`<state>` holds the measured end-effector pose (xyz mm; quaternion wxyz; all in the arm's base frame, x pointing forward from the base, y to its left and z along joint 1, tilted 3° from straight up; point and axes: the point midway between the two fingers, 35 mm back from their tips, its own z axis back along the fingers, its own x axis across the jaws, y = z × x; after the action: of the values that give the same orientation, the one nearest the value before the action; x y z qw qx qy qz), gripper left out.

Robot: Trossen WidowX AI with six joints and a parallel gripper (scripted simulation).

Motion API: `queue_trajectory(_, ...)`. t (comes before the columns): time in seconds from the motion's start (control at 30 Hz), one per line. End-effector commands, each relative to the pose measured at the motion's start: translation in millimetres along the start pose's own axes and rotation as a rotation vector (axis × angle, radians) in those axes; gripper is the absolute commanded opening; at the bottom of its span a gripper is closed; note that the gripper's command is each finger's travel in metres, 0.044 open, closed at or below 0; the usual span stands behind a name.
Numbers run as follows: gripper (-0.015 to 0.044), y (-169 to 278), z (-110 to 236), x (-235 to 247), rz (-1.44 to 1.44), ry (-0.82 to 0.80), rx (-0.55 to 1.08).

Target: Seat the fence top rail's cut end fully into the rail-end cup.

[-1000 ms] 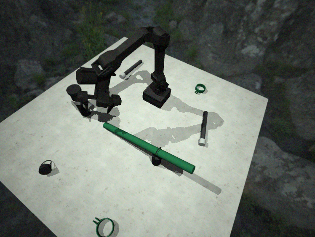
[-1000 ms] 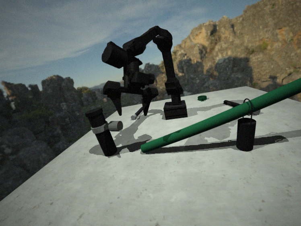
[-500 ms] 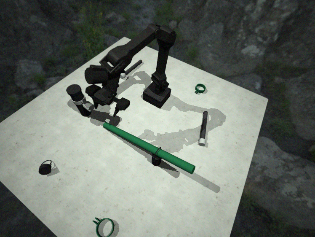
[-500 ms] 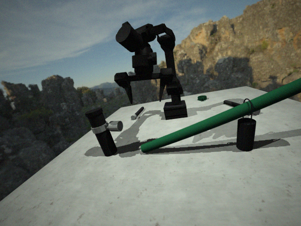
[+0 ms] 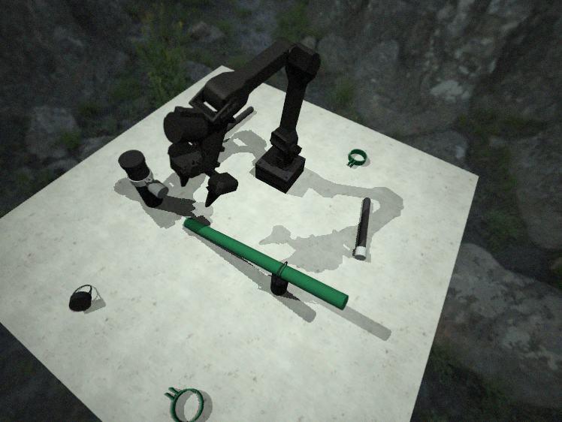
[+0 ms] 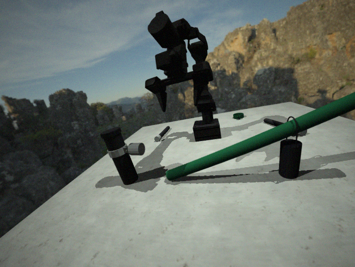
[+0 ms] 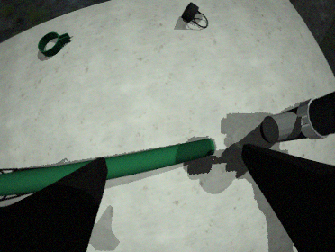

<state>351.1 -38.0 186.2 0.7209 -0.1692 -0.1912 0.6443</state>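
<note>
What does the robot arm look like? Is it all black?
Yes, the arm is matte black all over, built from blocky links on a square base. Its gripper has two pointed, wedge-shaped fingers. No cables or markings show.

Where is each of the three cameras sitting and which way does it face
Top: high, off a slab corner, looking down at the whole arm and green rail.
Exterior: low at the slab edge, facing the arm's base, with the big post at left.
Wrist: behind the open jaws, looking down between them.
Shared: wrist and top both show the rail's cut end short of the rail-end cup.
</note>
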Motion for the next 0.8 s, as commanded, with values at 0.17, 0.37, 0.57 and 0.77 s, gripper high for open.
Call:
queue_trajectory(0.17,0.0440,8,-32,15,-0.562,0.049,0.194)
queue_trajectory(0.37,0.0440,20,-62,31,-1.108,0.221,0.353)
queue_trajectory(0.57,0.0440,29,-78,39,-1.414,0.376,0.409)
queue_trajectory(0.77,0.0440,29,-78,39,-1.414,0.376,0.409)
